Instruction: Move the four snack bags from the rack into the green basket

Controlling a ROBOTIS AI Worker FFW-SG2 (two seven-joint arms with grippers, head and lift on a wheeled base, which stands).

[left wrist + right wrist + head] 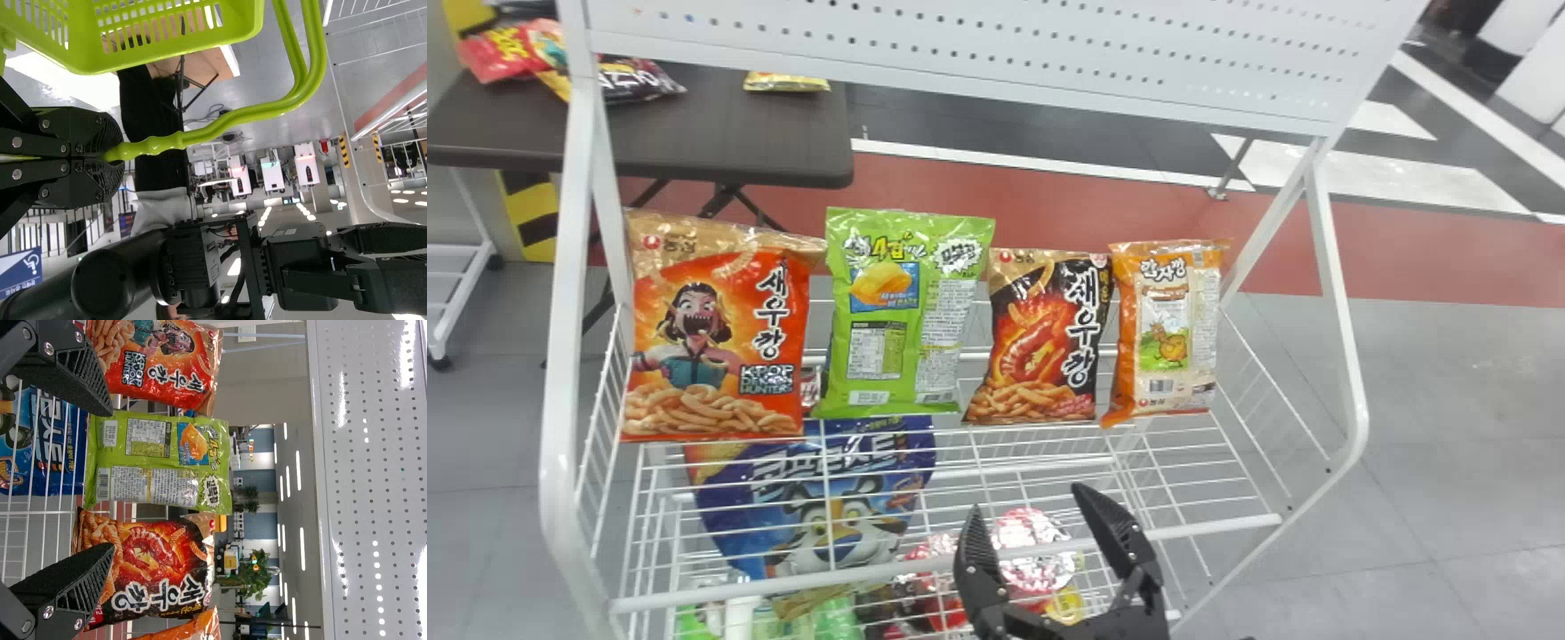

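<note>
White rack [559,444]: four snack bags [907,338] are stood in a row.
Green basket [252,20]: handle [200,135] clamped in left gripper's [112,157] closed fingers.
Right gripper [1028,500]: fingers spread wide, nothing held.

This looks like a big indoor hall, workshop or lab in kind, with a little shop display set up in it: a white wire rack [1337,302] with a perforated panel [960,49] and snack bags [716,338]. Long ceiling lights [298,470], a red floor band [1405,258] and yellow-and-black hazard stripes [532,209] suggest the hall.
</note>
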